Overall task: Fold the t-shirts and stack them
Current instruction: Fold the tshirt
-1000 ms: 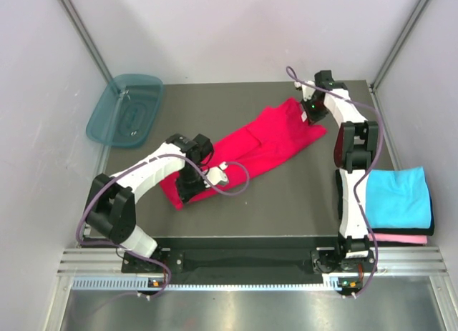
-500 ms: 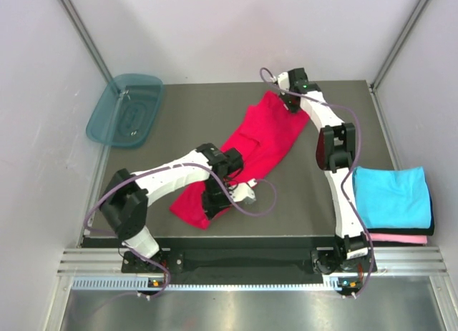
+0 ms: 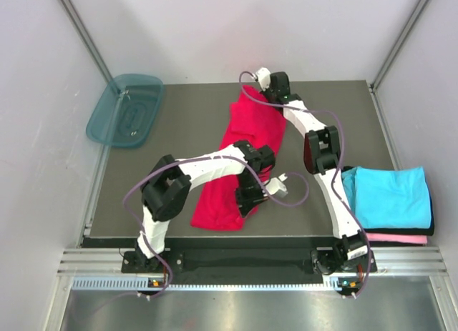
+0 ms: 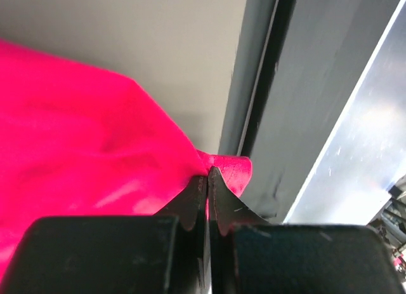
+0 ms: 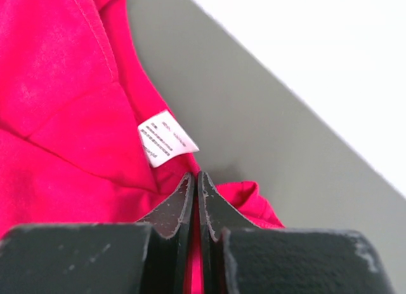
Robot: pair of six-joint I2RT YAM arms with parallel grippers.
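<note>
The dark table (image 3: pixel 186 109) is seen from above, with both arms bolted at its near edge. The left arm is folded: from its base it is raised to an elbow over the near left part, and its forearm is carried rightwards to a wrist over the middle, where it is bent down and back towards the near edge. The right arm is stretched long, rising from its base to an elbow at mid-table and angled from there to the far centre.

The red t-shirt (image 3: pixel 243 134) is laid out as a long band between the two, running from the far centre to the near edge. A teal tub (image 3: pixel 104 120) is propped at the far left corner. The cyan t-shirt (image 3: pixel 390 196) is folded on top of the pink t-shirt (image 3: pixel 397 239) at the right edge.

The left end effector (image 4: pixel 208 180) is closed tight on the red cloth's near corner, just beside the table's edge. The right end effector (image 5: pixel 194 180) is pinched together on the cloth's far end, just beside a small white tag (image 5: pixel 166 138).
</note>
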